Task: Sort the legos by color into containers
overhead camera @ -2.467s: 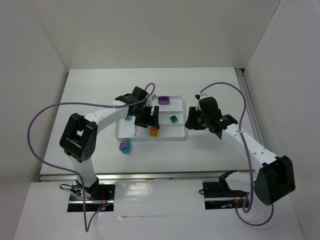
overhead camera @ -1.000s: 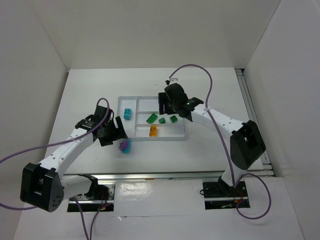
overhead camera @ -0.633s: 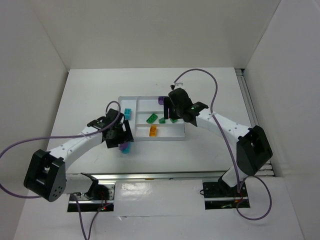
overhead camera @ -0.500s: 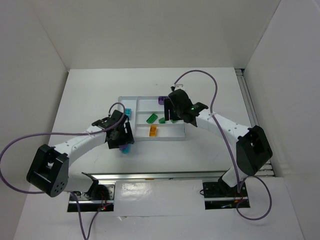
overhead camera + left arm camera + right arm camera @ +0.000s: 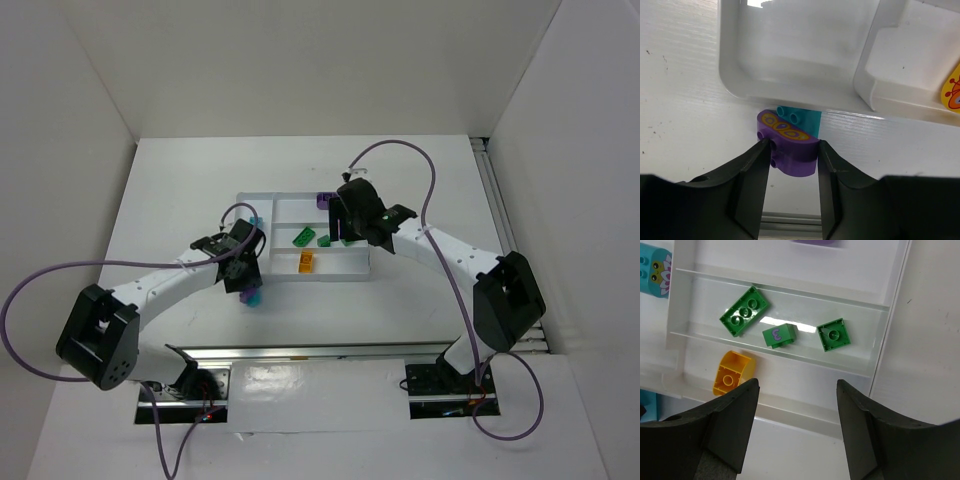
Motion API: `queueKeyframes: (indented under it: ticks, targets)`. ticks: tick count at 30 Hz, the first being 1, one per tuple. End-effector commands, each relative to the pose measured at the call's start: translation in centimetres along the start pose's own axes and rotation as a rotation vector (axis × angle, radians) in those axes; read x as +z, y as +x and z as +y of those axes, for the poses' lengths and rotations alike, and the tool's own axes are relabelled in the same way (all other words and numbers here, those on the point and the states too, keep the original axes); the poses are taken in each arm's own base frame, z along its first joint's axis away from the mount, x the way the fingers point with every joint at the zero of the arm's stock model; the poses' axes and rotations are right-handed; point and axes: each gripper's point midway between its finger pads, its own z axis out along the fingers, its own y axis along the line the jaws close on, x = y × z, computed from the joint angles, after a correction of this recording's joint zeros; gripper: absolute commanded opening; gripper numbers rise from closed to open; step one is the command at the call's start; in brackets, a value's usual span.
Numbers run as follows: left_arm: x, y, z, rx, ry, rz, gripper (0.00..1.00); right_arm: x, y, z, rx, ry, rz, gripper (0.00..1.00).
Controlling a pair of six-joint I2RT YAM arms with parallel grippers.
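The purple lego [image 5: 788, 145] is lying on the tabletop [image 5: 680, 100] just outside the near wall of the white tray [image 5: 740, 92], by its near-left corner. It is outside every compartment, so it is still waiting to be sorted. Its long axis is running along that wall, and its curved, printed face is pointing up and toward the tray. A teal lego [image 5: 802, 117] is sitting right against it.

The left gripper [image 5: 793, 148] is pinching the purple lego end to end, 1 finger [image 5: 752, 175] on each short end, probably because the teal piece is blocking the far side.

The right gripper [image 5: 796, 385] is hovering over the tray with jaws parted and nothing between them. Below it, 3 green legos [image 5: 832, 334] are sharing 1 strip and an orange lego [image 5: 732, 372] is lying in the next strip.
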Motion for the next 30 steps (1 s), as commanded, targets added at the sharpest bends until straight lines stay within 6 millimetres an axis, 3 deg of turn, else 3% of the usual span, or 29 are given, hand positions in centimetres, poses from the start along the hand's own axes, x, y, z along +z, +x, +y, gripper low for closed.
queueKeyframes:
  ticks: [1, 5, 7, 10, 16, 19, 23, 27, 30]
  targets:
    - [-0.7, -0.9, -0.2, -0.004, -0.002, -0.026, 0.52, -1.4, -1.1, 0.1, 0.015, 0.0, -0.042, 0.7]
    - [-0.3, -0.6, 0.0, 0.01, -0.017, -0.011, 0.57, -1.2, -0.8, 0.0, 0.015, 0.001, -0.04, 0.7]
    - [-0.2, -0.8, -0.2, 0.021, -0.017, -0.011, 0.7, -1.2, -0.8, 0.0, 0.015, 0.001, -0.04, 0.7]
    - [-0.2, -0.8, -0.2, 0.029, -0.022, -0.018, 0.82, -1.1, -0.5, -0.2, 0.013, 0.005, -0.032, 0.7]
    - [0.4, -0.4, 0.3, 0.039, -0.067, -0.011, 0.84, -1.1, -0.6, 0.1, 0.015, -0.007, -0.036, 0.69]
    - [1.1, 0.3, 0.8, 0.048, -0.091, 0.014, 0.76, -1.1, -0.6, 0.1, 0.015, -0.007, -0.036, 0.69]
    - [1.3, 0.3, 0.5, 0.045, -0.094, 0.008, 0.58, -1.1, -0.6, 0.1, 0.015, -0.007, -0.036, 0.69]
    - [0.4, 0.0, 0.3, 0.035, -0.061, -0.013, 0.4, -1.1, -0.6, 0.1, 0.015, -0.007, -0.036, 0.69]
    - [-1.2, -0.2, -0.7, 0.054, -0.001, 0.0, 0.19, -1.4, -0.8, 0.1, 0.017, -0.011, -0.044, 0.69]
